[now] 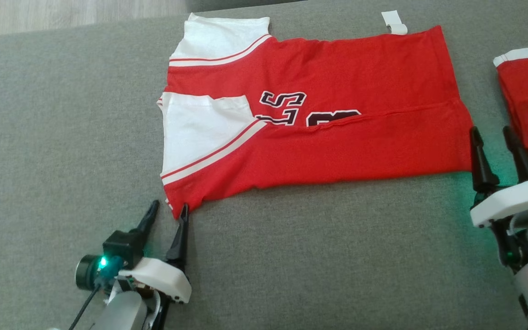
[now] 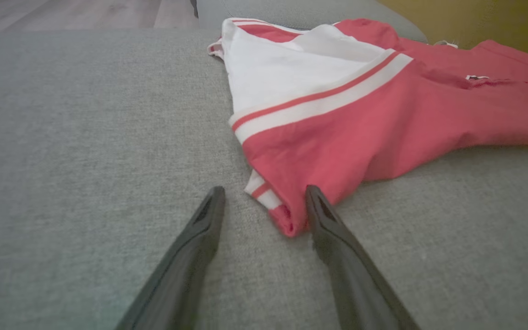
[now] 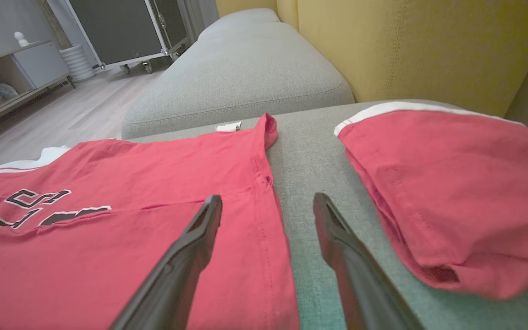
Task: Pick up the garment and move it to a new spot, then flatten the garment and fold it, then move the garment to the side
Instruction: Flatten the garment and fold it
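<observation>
While the folded red garment (image 1: pixel 319 133) lies on the cushion (image 1: pixel 62 137), we hold both released: left gripper (image 1: pixel 169 207) at seven o'clock, right gripper (image 1: pixel 491 131) at three.

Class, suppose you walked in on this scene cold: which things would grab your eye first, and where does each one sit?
A red-and-white jersey with dark lettering lies spread, partly folded, across the middle of the grey cushion. A second red garment lies at the far right. The open left pincer sits at the jersey's near left corner, the open right pincer by its right hem.
</observation>
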### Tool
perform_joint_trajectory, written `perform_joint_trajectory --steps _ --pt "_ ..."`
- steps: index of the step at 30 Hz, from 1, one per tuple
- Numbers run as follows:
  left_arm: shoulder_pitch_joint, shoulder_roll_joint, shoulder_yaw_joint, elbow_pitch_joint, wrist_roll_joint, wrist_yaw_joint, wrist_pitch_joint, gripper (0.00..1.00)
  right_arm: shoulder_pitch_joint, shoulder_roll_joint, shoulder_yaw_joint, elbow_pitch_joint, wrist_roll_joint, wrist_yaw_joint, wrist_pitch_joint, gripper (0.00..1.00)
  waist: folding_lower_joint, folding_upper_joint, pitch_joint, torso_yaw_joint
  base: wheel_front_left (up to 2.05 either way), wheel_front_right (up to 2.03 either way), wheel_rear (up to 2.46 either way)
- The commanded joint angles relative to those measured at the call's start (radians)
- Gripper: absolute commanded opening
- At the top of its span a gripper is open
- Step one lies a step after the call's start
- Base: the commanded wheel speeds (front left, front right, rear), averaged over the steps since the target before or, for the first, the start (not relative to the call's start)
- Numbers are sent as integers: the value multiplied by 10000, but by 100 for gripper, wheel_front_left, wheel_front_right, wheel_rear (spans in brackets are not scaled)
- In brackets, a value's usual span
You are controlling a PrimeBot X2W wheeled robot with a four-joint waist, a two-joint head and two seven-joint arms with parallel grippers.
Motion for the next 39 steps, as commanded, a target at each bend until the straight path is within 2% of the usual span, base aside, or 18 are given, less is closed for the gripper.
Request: perform_joint_trajectory --steps 1,5,14,20,21,23,31,39 --pt "-28 32 155 62 0 -24 194 0 40 -39 139 -97 25 -7 -136 100 1 -1 -21 11 0 0 0" --pt "-34 67 5 -129 82 -134 131 0 47 -27 270 143 139 -7 -22 100 1 -1 -60 49 0 0 0" --pt "-91 670 145 -1517 553 231 -210 0 9 -102 494 893 566 -7 845 100 1 -1 -179 338 0 0 0" --pt "-99 1007 165 -2097 642 295 -132 0 -92 -102 505 1355 640 -7 1458 100 1 -1 -219 475 0 0 0" --pt "-88 1041 167 -2142 630 292 -114 0 -100 -98 526 1386 651 -7 1515 82 1 -1 -232 489 0 0 0" --pt "-39 1089 166 -2234 620 325 -79 0 -86 -101 628 1397 725 -7 1699 2 1 -1 -271 505 0 0 0" --pt "605 1238 97 -2744 488 422 26 0 335 -489 919 887 1247 -7 1961 0 1 -1 -596 537 0 0 0" --pt "1871 1194 -172 -3288 337 652 189 0 1637 -1215 1101 -52 1624 -7 2050 0 1 -1 -1320 738 0 0 0"
